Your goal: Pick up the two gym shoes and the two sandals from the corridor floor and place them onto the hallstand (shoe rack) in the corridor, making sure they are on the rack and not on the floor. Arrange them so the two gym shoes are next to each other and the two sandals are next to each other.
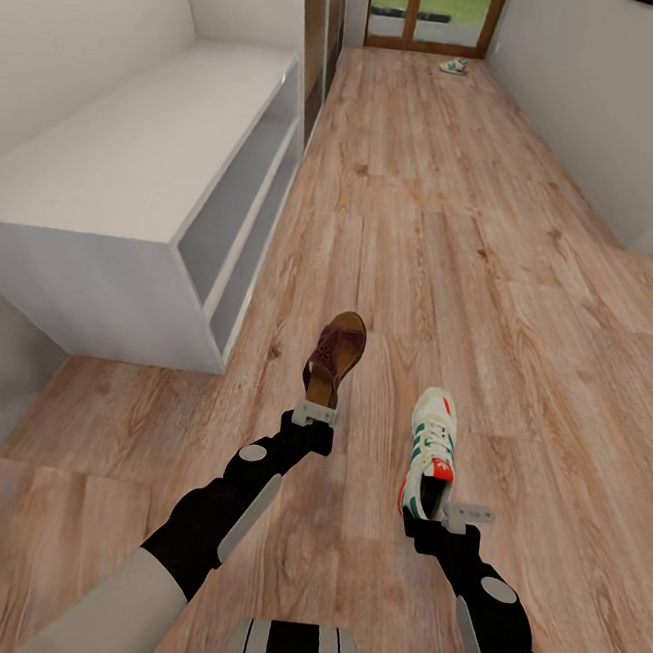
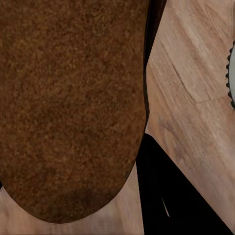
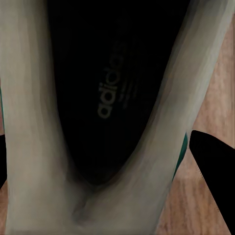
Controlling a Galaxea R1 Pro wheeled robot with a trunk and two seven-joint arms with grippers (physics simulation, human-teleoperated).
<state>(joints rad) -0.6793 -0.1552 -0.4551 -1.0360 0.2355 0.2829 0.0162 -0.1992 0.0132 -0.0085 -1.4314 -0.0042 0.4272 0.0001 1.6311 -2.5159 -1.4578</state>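
My left wrist camera sits so close to the sandal [image 2: 73, 107] that I see just its fuzzy brown sole, cut off on two sides, with a bit of wood floor [image 2: 196, 88] beside it. My right wrist camera looks straight into the dark inside of the sneaker [image 3: 112, 107], and its pale walls run out of the picture. My fingers are hard to make out up close.

From my head, both my arms reach forward and low over the floor. My left pincer [image 1: 314, 413] pinches the heel end of the sandal [image 1: 336, 356], which points away from me and tilts up. My right pincer [image 1: 455, 516] pinches the heel of the sneaker [image 1: 430, 450], toe pointing away too.

The white shoe rack [image 1: 119, 194] stands against the wall on my left, its top bare. The far ends of its shelves are hidden from me. One more sneaker [image 1: 453, 66] lies far down the corridor near the door [image 1: 432, 14], very small, so I cannot make out its details
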